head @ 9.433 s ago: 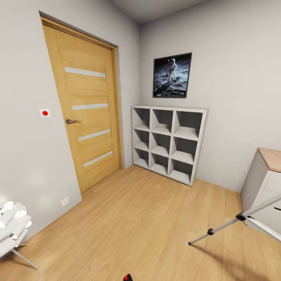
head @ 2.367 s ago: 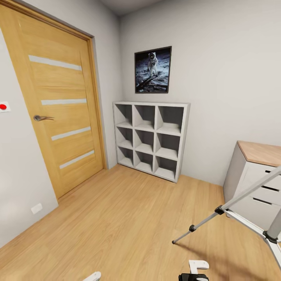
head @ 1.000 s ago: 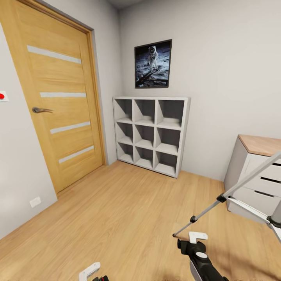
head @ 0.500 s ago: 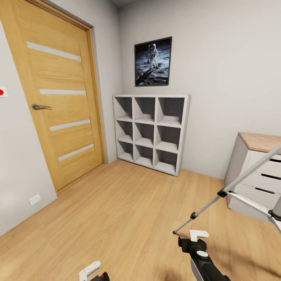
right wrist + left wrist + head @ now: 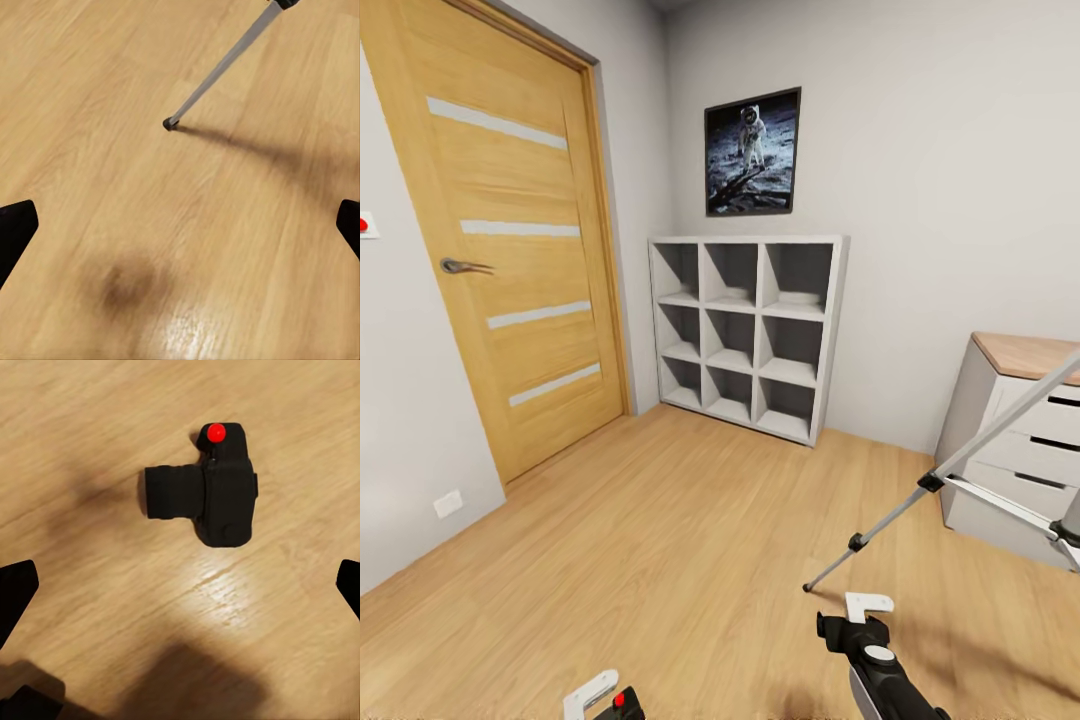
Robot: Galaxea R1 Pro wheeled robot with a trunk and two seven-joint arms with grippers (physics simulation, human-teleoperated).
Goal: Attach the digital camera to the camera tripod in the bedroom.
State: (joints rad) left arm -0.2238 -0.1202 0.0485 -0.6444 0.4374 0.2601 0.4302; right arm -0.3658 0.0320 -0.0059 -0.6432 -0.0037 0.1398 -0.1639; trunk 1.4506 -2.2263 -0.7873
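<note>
The digital camera (image 5: 214,493) lies on the wood floor, black with a red button (image 5: 216,432), and my left gripper (image 5: 180,592) hangs open above it with its fingertips (image 5: 15,592) wide apart on either side. In the head view the camera's red button (image 5: 622,699) peeks in at the lower edge beside the left gripper (image 5: 598,698). The camera tripod (image 5: 960,465) stands at the right, with one silver leg ending in a black foot (image 5: 169,124). My right gripper (image 5: 862,616) is open over bare floor just short of that foot.
The bedroom has a wooden door (image 5: 510,250) on the left, a white cube shelf (image 5: 745,335) under an astronaut poster (image 5: 752,152), and a wood-topped grey chest of drawers (image 5: 1015,440) behind the tripod. Open plank floor (image 5: 690,530) lies ahead.
The head view has crept slightly downward, so the room sits a little higher in frame. More of the camera's red button shows by the left gripper. Over the last second the right gripper has held its place.
</note>
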